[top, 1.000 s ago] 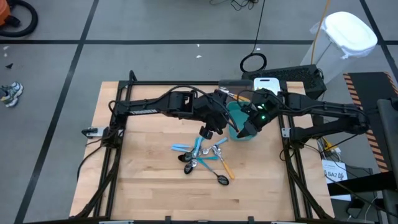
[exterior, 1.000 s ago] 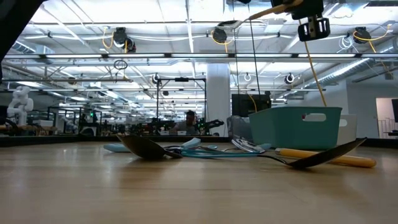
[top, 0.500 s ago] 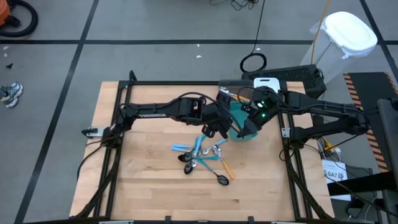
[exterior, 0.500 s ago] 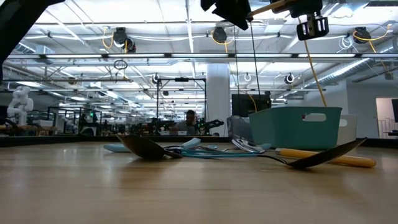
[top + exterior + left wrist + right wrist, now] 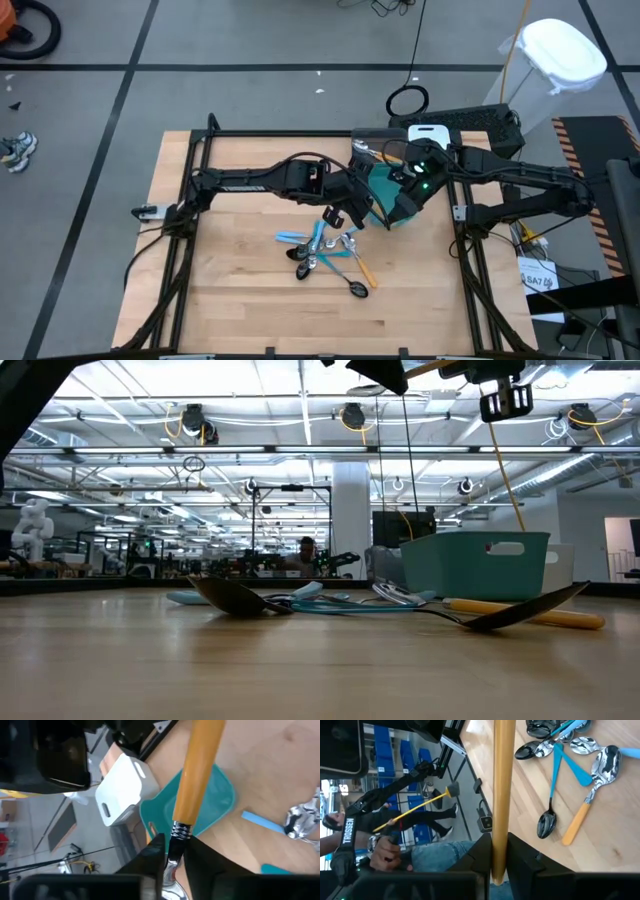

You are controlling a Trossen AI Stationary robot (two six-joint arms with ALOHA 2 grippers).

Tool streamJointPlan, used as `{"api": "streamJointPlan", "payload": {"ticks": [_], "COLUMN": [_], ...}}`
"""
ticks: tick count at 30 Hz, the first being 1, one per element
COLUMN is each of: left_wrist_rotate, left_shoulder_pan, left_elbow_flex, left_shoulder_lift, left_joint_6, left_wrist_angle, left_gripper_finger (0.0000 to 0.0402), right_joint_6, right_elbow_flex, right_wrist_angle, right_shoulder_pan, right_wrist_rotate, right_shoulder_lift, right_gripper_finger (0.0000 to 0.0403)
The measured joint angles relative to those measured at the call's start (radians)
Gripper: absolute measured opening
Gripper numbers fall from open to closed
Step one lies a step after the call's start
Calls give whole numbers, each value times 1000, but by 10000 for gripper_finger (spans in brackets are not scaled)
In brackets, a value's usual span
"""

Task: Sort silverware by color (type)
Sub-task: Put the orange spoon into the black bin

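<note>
While both dark arms meet above the back right part of the wooden desk (image 5: 230, 270), they share one orange-handled utensil (image 5: 199, 775) held in the air over the teal bin (image 5: 384, 185). The right hand (image 5: 499, 851) is clenched on the far end of the orange handle. The left hand (image 5: 172, 857) is closed on the same utensil at its silver neck, where the metal joins the handle. From table height, the utensil shows only at the very top, well above the desk.

Below and just in front of the bin, the rest of the silverware (image 5: 328, 252) lies in a loose, overlapping pile near the desk's middle: light-blue-handled pieces, dark spoons, shiny silver heads and another orange-handled spoon (image 5: 590, 795). A white bin (image 5: 122, 787) stands just behind the teal one.

Beyond the desk's edge a person's hand (image 5: 387, 851) shows in the room, apart from the robot.
</note>
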Motion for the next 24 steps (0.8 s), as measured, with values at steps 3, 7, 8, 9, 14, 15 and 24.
{"api": "streamJointPlan", "payload": {"ticks": [3, 7, 8, 9, 14, 15, 24], "left_wrist_rotate": [13, 46, 46, 46, 45, 45, 178], "left_shoulder_pan": [-1, -1, -1, -2, -4, -4, 3], "left_elbow_flex": [0, 0, 0, 0, 0, 0, 0], "left_shoulder_lift": [0, 0, 0, 0, 0, 0, 0], "left_joint_6": [-28, -106, -136, -170, -335, -370, -684], "left_wrist_angle": [-41, -80, -89, -95, -121, -134, -238], "left_gripper_finger": [29, 21, 21, 21, 20, 20, 20], "right_joint_6": [-21, -46, -48, -48, -47, -47, -140], "right_elbow_flex": [0, 0, 0, 0, 0, 0, 5], "right_wrist_angle": [-7, -3, -3, -3, -2, -3, -7], "right_shoulder_pan": [0, 0, 0, 0, 3, 3, 15], "right_wrist_rotate": [5, 15, 28, 43, 67, 80, 279], "right_shoulder_lift": [0, 0, 0, 0, 0, 0, -8], "right_gripper_finger": [38, 44, 46, 48, 72, 81, 185]}}
